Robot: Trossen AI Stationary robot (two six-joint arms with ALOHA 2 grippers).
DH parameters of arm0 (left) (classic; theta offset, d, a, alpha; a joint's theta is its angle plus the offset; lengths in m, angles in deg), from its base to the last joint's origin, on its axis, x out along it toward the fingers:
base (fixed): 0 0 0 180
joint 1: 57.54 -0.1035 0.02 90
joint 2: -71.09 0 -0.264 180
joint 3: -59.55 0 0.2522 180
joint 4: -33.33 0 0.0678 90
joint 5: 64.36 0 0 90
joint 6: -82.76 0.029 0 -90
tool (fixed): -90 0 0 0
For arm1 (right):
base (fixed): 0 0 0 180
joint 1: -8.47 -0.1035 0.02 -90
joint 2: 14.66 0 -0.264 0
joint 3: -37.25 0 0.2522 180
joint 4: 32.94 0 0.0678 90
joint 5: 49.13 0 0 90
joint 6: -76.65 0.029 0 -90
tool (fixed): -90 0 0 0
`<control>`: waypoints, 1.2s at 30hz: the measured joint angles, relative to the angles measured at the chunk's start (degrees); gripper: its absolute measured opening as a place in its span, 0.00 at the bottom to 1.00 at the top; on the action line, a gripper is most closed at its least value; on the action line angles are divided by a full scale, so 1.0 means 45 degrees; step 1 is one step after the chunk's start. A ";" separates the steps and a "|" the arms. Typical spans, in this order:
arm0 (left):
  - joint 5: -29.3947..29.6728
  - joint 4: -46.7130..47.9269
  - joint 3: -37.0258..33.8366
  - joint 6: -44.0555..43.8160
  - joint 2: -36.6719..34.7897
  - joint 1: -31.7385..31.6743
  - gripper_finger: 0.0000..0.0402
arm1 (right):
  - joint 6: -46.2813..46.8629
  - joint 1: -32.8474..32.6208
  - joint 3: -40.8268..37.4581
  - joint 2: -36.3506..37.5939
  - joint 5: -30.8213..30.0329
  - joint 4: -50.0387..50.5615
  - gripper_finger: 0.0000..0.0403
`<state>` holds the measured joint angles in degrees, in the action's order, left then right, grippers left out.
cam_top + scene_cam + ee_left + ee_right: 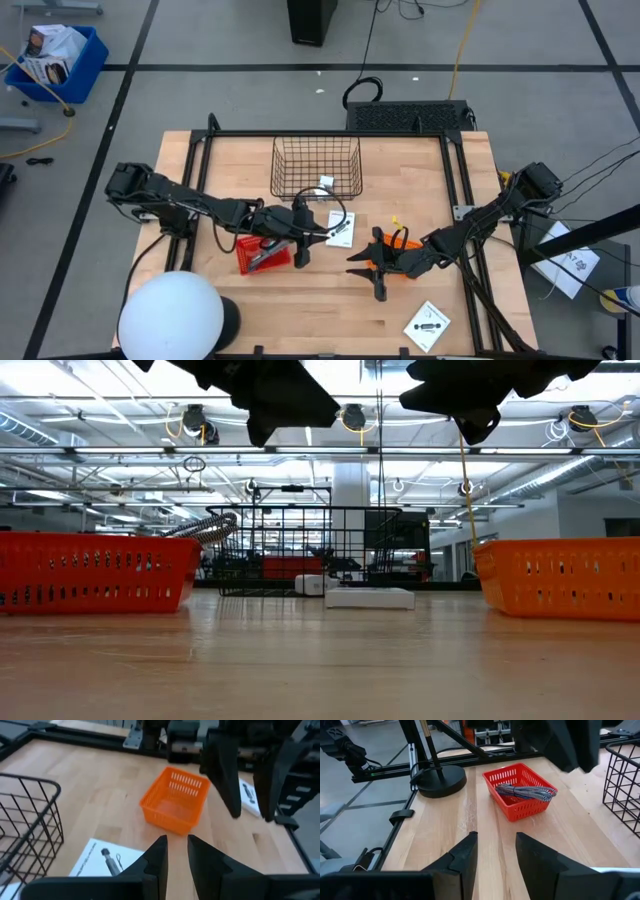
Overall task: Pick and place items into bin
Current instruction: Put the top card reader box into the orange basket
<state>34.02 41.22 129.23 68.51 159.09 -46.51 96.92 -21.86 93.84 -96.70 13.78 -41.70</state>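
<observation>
High: left hand (301,252) hovered empty just short of a card (340,229); wire bin (316,167) beyond, one white item already inside.

Low: card lay flat on worktop (320,660), w/ bin behind.

L wrist: fingers slightly apart, card beneath.

R wrist: right hand (495,851) apart, idle, facing red basket (520,790).

Bright overhead strip lights, soft shadows, blurred near foreground.

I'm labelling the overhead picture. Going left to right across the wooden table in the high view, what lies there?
White dome → red basket → wire basket → orange basket → white card near the front edge.
</observation>
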 joint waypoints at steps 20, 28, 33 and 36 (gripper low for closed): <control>0.0039 0.0278 -0.0005 -0.0232 0.0000 0.0281 0.19 | -0.0030 0.0000 0.0000 0.0000 -0.0024 0.0010 0.31; 0.0036 0.0310 -0.0010 -0.0310 0.0115 0.0281 0.19 | 0.0173 0.0000 0.0000 -0.0125 -0.0017 -0.0005 0.31; 0.0088 0.0302 -0.0019 -0.0198 0.0112 0.0281 0.19 | 0.0029 0.0109 0.0000 -0.0486 -0.0021 -0.0263 0.31; 0.0217 0.0312 -0.0019 -0.0180 0.0112 0.0281 0.19 | 0.0098 0.0264 0.0000 -0.0657 -0.0024 -0.0340 0.31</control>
<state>35.00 42.62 129.14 67.70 159.60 -45.24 97.36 -20.67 93.84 -99.66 13.67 -43.23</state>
